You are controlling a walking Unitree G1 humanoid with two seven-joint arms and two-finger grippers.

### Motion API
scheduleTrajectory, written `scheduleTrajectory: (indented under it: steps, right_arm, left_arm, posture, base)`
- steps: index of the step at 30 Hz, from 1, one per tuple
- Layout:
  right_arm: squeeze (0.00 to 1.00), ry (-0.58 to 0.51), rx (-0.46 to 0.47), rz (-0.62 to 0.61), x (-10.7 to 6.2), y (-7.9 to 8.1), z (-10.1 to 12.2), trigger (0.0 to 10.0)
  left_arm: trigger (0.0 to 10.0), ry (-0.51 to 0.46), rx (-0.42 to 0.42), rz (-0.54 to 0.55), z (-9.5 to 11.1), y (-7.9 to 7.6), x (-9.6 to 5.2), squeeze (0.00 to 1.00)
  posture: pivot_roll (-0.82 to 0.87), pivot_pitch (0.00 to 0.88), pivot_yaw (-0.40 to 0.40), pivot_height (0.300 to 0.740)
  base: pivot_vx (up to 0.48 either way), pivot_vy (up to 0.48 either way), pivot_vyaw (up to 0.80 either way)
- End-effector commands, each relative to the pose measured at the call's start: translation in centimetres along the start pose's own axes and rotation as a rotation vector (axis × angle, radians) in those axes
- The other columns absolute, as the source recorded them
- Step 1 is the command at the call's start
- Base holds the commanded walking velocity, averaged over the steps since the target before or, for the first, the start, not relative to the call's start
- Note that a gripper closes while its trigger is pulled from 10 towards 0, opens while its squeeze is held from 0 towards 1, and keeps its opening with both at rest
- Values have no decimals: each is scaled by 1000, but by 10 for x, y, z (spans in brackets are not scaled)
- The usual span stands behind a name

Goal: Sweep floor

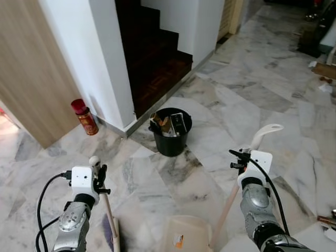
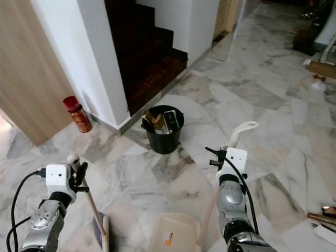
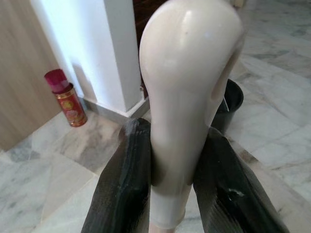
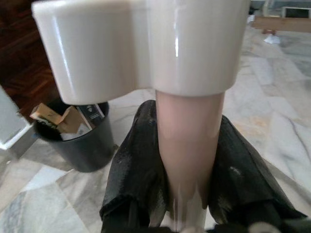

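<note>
Cream plastic broom handle [image 3: 187,97] sits clamped in the left gripper [image 3: 170,194]; the right gripper [image 4: 187,179] clasps the beige dustpan's pole [image 4: 189,136]. Farther off, a black round bin [image 1: 170,134] stuffed with cardboard stands on grey marble floor [image 1: 252,94].

Two silver metal forearms with ribbed, rounded joints each carry a white box-shaped wrist camera housing, black cables looping from it down along the arm, and end in the left gripper [image 3: 177,160] and right gripper [image 4: 187,160], each of two long matte-black fingers.
</note>
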State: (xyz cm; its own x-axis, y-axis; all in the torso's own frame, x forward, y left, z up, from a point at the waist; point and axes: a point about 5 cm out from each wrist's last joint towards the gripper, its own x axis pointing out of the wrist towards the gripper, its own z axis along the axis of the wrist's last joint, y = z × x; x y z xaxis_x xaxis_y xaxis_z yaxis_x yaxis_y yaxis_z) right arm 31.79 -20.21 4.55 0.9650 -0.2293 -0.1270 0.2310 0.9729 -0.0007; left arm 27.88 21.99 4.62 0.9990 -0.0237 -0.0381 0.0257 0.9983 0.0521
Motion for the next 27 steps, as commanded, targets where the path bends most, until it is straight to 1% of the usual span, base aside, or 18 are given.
scheduleTrajectory:
  steps: [1,6,9,13,17,21,27]
  right_arm:
    - [0,-31,-5,7,3,3,7,10000]
    - [0,-29,-10,-1,3,1,7,10000]
    - [0,-22,-13,-1,3,1,5,10000]
    - [0,-24,-13,0,3,3,6,10000]
    - [0,-30,-12,0,3,4,7,10000]
    - [0,-32,-10,1,3,5,7,10000]
    - [0,-31,-9,0,3,5,6,10000]
  left_arm:
    - [10000,24,-20,-11,-5,-4,-1,0]
    - [10000,27,-20,-15,-6,-5,-1,0]
    - [10000,32,-36,-33,-7,-8,-1,0]
    - [10000,28,-58,-19,-8,-8,-1,0]
    - [10000,25,-47,-23,-6,-8,0,0]
    - [10000,27,-40,-27,-6,-7,2,0]
    - [10000,29,-39,-38,-5,-9,3,0]
  posture:
    - [67,93,13,740]
    - [64,83,12,740]
    - [67,77,10,740]
    - [65,74,11,740]
    - [61,56,14,740]
    - [61,43,17,740]
    - [60,29,20,740]
  base:
    - [0,0,-800]
    - [0,0,-800]
    - [0,0,-800]
    - [0,0,-800]
    - [0,0,-800]
    - [306,0,-800]
    - [415,0,-800]
